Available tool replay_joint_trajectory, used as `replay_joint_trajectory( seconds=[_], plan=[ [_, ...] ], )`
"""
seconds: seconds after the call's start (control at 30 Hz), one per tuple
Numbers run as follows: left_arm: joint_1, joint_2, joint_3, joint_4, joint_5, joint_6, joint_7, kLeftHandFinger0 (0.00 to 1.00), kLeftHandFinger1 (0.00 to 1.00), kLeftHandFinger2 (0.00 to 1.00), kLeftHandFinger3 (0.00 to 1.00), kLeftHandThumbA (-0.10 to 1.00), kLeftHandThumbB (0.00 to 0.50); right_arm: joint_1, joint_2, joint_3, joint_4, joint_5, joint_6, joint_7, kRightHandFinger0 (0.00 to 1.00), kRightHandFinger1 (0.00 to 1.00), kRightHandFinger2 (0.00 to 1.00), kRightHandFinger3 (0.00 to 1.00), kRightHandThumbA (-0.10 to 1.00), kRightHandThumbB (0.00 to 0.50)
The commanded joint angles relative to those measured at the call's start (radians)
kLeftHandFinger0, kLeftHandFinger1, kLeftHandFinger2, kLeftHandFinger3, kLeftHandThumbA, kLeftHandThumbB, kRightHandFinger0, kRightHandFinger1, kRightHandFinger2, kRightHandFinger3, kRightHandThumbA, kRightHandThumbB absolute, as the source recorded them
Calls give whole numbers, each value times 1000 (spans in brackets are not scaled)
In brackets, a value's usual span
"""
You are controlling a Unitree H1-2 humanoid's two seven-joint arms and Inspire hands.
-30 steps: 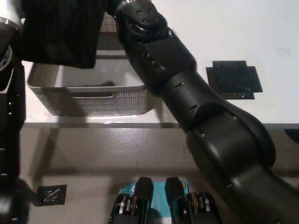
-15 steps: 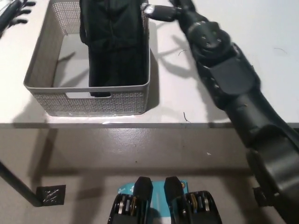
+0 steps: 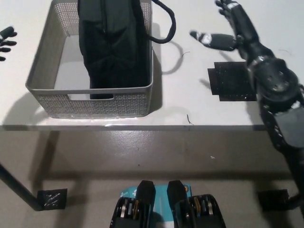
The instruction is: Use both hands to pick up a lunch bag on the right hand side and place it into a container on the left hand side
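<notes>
— Head view, against half a second back?
— Lunch bag [image 3: 114, 45] sitting upright in the right half of the container [image 3: 47, 76], much as before, but let go now. Strap loop [image 3: 164, 26] sticking out over the right wall above the table [image 3: 190, 104]. Right hand [image 3: 228, 26] pulled away from the bag's top, now well to the right above the white surface, fingers spread, gripping nothing. Black arm swung off to the right edge too, no longer crossing the middle.
— And the left?
— Left hand [image 3: 5, 40] barely peeking in at the far left edge, apart from the container; only dark fingertips visible, apparently spread, holding nothing.
— Around it?
— Black square mat [image 3: 230, 80] on the table under the right forearm, uncovered again. Left half of the container bare. Small dark speck [image 3: 189, 118] near the table's front edge. Nothing lying between bag and hand.
</notes>
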Motion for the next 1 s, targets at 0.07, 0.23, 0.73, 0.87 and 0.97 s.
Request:
replay_joint_trajectory(
  seconds=[0.07,0.23,0.73,0.87,0.97],
  plan=[
    [54,60,132,-271,-127,21,-64,1000,1000,1000,1000,1000,72,71,-107,-77,-312,22,29,81,1000,1000,1000,1000,891,84],
    [179,-64,225,-445,-167,1,27,1000,1000,1000,1000,1000,80,217,-63,-190,-547,154,-24,66,1000,1000,1000,1000,1000,132],
    [707,-602,295,-770,-161,-264,165,1000,1000,1000,1000,1000,202,861,164,-94,-810,187,-334,95,1000,1000,1000,1000,1000,287],
    [783,-670,296,-685,-180,-329,142,1000,1000,1000,1000,1000,155,949,192,-91,-697,211,-390,120,1000,1000,1000,1000,1000,284],
    [810,-697,294,-615,-174,-367,133,1000,1000,1000,1000,1000,149,972,197,-90,-595,205,-452,141,1000,1000,1000,1000,1000,250]
  ],
)
